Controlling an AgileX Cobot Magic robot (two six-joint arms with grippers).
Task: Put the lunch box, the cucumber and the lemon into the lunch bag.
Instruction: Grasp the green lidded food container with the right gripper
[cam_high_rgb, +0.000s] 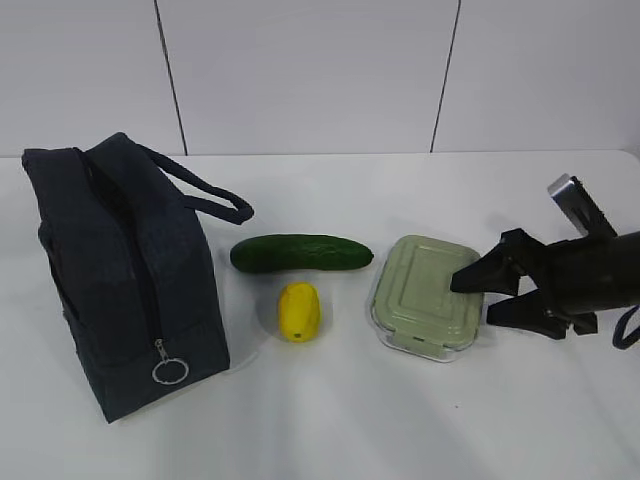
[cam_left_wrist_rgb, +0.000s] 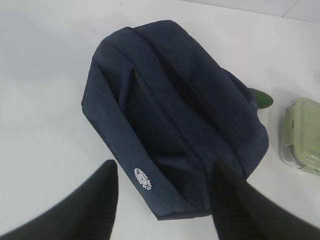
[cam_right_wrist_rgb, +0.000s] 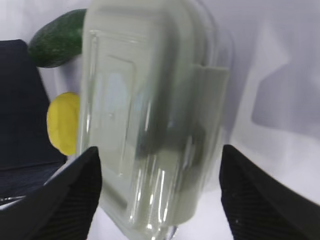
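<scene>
Right up close to my right wrist camera sits the lunch box (cam_right_wrist_rgb: 150, 115), with its pale green lid and clear glass bottom, blurry because it is so near. My right gripper (cam_right_wrist_rgb: 160, 195) is spread wide, one black finger over the lid and one just outside the box, and I cannot tell if the fingers touch it. From the front camera, my right gripper (cam_high_rgb: 492, 292) comes in from the right side and its tips are at the right edge of the lunch box (cam_high_rgb: 425, 295), which lies flat on the white table (cam_high_rgb: 330, 420). My left gripper (cam_left_wrist_rgb: 162, 200) is partly open and holds nothing; it hangs above the lunch bag (cam_left_wrist_rgb: 175, 115). Nearer the front of the table is the ring pull (cam_high_rgb: 169, 372) on the end of the lunch bag (cam_high_rgb: 120, 270), which stands at the left, dark blue, with its handles (cam_high_rgb: 205, 190) up top. Between the bag and the box is the lemon (cam_high_rgb: 299, 311), small and yellow. Just behind the lemon lies the cucumber (cam_high_rgb: 301, 253), long and dark green, on its side. Behind everything is the pale wall (cam_high_rgb: 320, 70).
</scene>
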